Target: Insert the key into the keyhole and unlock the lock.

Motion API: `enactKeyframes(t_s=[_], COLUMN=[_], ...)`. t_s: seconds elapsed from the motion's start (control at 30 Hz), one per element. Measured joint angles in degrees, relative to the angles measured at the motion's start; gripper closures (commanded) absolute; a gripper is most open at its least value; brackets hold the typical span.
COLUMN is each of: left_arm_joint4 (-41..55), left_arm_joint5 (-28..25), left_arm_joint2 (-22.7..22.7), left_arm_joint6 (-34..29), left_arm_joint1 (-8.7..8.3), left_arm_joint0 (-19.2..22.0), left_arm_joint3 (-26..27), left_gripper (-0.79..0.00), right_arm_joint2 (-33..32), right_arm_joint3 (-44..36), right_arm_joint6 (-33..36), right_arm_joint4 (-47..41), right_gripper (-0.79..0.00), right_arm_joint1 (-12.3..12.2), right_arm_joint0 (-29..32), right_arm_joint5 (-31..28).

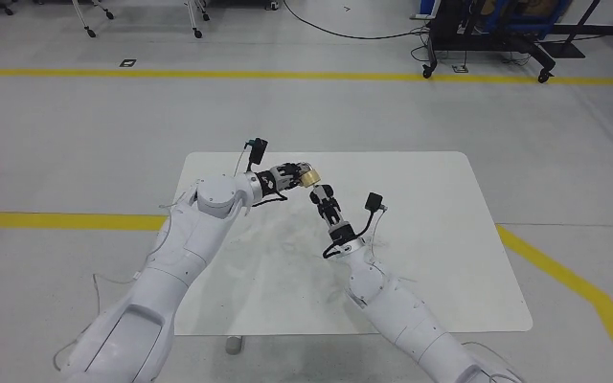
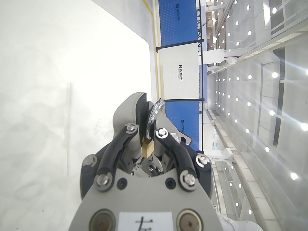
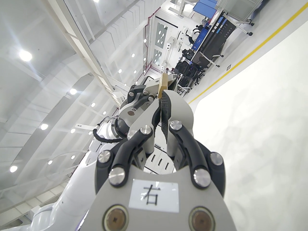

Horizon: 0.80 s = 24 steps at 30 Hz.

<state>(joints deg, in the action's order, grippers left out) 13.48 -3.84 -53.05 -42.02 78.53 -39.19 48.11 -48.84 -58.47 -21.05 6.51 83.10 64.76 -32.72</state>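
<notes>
Centrally, over the far-middle part of a white table, two grippers met tip to tip. Item one: the left gripper, coming in from the left side, was clamped on a small padlock. In the left wrist view its fingers pressed on either side of the padlock, the silver shackle held between them and the brass body sticking out towards the right gripper. Item two: the right gripper, coming up from the near right, pointed at the padlock with its tip just beside the brass body. In the right wrist view its two dark ribbed pads met only near the tips, with a narrow gap widening towards the palm; whether anything thin lay between them could not be told. From that view the brass body stood edge-on directly beyond the right fingertips, close enough that touching or apart could not be told. Item three: yellow floor lines ran across the grey floor beyond and beside the table.
</notes>
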Motion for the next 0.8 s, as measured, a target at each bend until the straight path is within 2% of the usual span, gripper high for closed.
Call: enactKeyframes(t_s=[0.13,0.17,0.2,0.27,0.3,0.33,0.8], left_arm_joint4=[-0.5,-0.6,-0.7,-1.0,-1.0,-1.0,0.1], left_arm_joint5=[-0.1,-0.1,0.0,0.3,0.5,0.7,3.0], left_arm_joint2=[-0.2,-0.3,-0.3,-0.2,-0.3,-0.3,-1.8], left_arm_joint6=[-0.1,-0.2,-0.3,-0.5,-0.5,-0.5,-1.0], left_arm_joint1=[0.01,0.01,0.01,0.04,0.06,0.08,0.19], left_arm_joint0=[-0.1,-0.2,-0.2,-0.3,-0.3,-0.3,0.0], left_arm_joint3=[0.2,0.3,0.3,0.5,0.5,0.4,-0.8], left_gripper=[0.000,0.000,0.000,0.000,0.000,0.000,0.000], right_arm_joint2=[-0.3,-0.4,-0.5,-0.7,-0.9,-1.0,-2.7], right_arm_joint3=[0.4,0.5,0.5,0.6,0.6,0.6,0.6], right_arm_joint6=[-0.4,-0.4,-0.4,-0.3,-0.3,-0.2,2.3], right_arm_joint4=[0.7,0.8,0.8,0.9,0.9,0.8,-0.8], right_gripper=[0.000,-0.083,-0.283,-0.376,-0.739,-0.785,-0.785], right_arm_joint1=[0.4,0.6,0.7,0.9,0.9,1.0,1.3], right_arm_joint0=[-0.1,-0.1,-0.1,-0.1,-0.1,0.0,0.7], right_arm_joint5=[0.5,0.6,0.6,0.7,0.7,0.6,-0.6])
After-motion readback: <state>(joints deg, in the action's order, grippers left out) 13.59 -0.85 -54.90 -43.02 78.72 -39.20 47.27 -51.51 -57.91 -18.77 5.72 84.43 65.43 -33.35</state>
